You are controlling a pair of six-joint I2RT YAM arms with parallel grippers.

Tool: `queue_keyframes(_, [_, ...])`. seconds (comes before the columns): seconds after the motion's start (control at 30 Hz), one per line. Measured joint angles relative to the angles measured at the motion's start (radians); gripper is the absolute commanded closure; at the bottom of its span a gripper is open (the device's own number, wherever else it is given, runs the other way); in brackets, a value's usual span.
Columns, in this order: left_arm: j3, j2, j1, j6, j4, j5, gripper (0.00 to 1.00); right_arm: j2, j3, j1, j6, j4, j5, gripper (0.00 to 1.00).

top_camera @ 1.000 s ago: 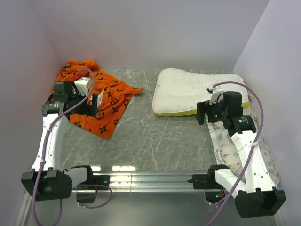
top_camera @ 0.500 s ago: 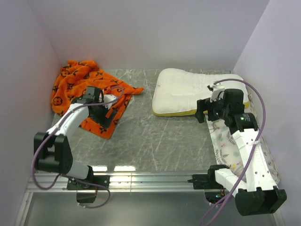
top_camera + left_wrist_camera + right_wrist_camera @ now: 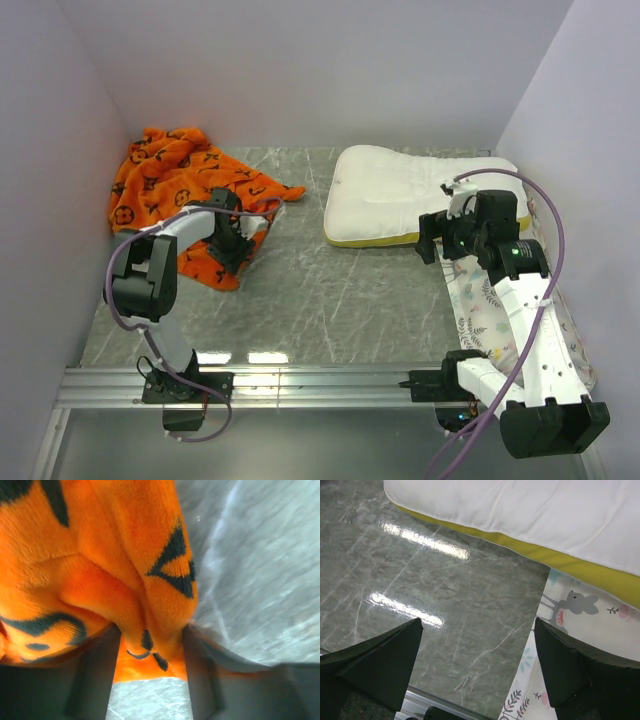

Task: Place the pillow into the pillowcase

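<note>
Grey marble counter (image 3: 330, 290) runs between pale lilac walls. The pillow (image 3: 400, 185) lies at the far right with its long axis left to right, the right end a little nearer the back wall. Its yellow band (image 3: 520, 545) faces the arms.

The case (image 3: 165, 175) lies crumpled at the far left, well apart from the pillow. It stretches diagonally from the back-left corner toward the near middle, and one loose corner points right, at the pillow.

The left jaws are closing on a bunched fold at the case's near edge; in the wrist view orange pile fills the gap between them. The right jaws gape wide and hold nothing, hanging over bare counter just in front of the yellow band.

A deer-printed cover (image 3: 468, 315) lies along the right wall and meets the pillow's near edge.

The right arm (image 3: 520, 290) hides the pillow's near right corner and much of the cover. The left arm (image 3: 190, 225) crosses the case's near part. Which side of the case is open cannot be made out.
</note>
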Motion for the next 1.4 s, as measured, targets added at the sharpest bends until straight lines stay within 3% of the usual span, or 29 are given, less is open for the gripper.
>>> queue_keyframes(0.07, [0.01, 0.008, -0.024, 0.01, -0.009, 0.008, 0.8, 0.0, 0.004, 0.0, 0.0, -0.001, 0.004, 0.0])
queue_keyframes(0.1, [0.01, 0.008, -0.044, 0.014, -0.014, 0.014, 0.97, 0.002, 0.008, 0.0, 0.0, -0.004, 0.005, 0.0])
queue_keyframes(0.2, [0.01, 0.007, -0.132, 0.015, -0.03, 0.034, 1.0, 0.01, 0.024, 0.0, 0.0, -0.007, 0.007, 0.0])
queue_keyframes(0.4, [0.009, 0.008, -0.425, -0.041, -0.05, 0.135, 0.98, 0.049, 0.059, 0.0, -0.002, -0.016, 0.006, 0.0])
queue_keyframes(0.47, [0.009, 0.014, -0.497, -0.062, -0.069, 0.189, 0.89, 0.063, 0.069, 0.0, -0.005, -0.02, 0.006, 0.0])
queue_keyframes(0.5, [0.008, 0.015, -0.519, -0.069, -0.078, 0.214, 0.76, 0.069, 0.074, 0.0, -0.008, -0.023, 0.007, 0.0])
queue_keyframes(0.53, [0.003, 0.015, -0.533, -0.077, -0.086, 0.238, 0.69, 0.075, 0.08, 0.0, -0.011, -0.026, 0.008, 0.0])
queue_keyframes(0.63, [-0.009, 0.004, -0.539, -0.111, -0.127, 0.298, 0.48, 0.089, 0.095, 0.0, -0.022, -0.032, 0.009, 0.03])
queue_keyframes(0.67, [-0.009, -0.011, -0.537, -0.117, -0.141, 0.307, 0.45, 0.094, 0.101, 0.0, -0.024, -0.034, 0.009, 0.05])
queue_keyframes(0.7, [-0.009, -0.037, -0.533, -0.13, -0.154, 0.315, 0.34, 0.098, 0.106, 0.0, -0.025, -0.035, 0.008, 0.07])
queue_keyframes(0.73, [-0.006, -0.07, -0.524, -0.138, -0.165, 0.319, 0.31, 0.105, 0.11, 0.0, -0.026, -0.035, 0.006, 0.11])
queue_keyframes(0.87, [0.139, -0.243, -0.388, -0.166, -0.243, 0.362, 0.17, 0.134, 0.115, 0.018, -0.023, -0.027, -0.01, 0.23])
queue_keyframes(1.0, [0.349, -0.321, -0.058, -0.15, -0.201, 0.36, 0.16, 0.197, 0.139, 0.133, -0.011, 0.004, 0.018, 0.31])
queue_keyframes(1.07, [0.367, -0.322, 0.081, -0.139, -0.171, 0.32, 0.16, 0.257, 0.177, 0.215, -0.006, 0.026, 0.029, 0.32])
queue_keyframes(1.2, [0.364, -0.223, 0.291, -0.123, -0.143, 0.231, 0.16, 0.439, 0.322, 0.356, 0.011, 0.068, 0.043, 0.33])
queue_keyframes(1.4, [0.365, 0.006, 0.473, -0.121, -0.058, 0.113, 0.16, 0.782, 0.576, 0.477, 0.058, 0.133, 0.059, 0.34])
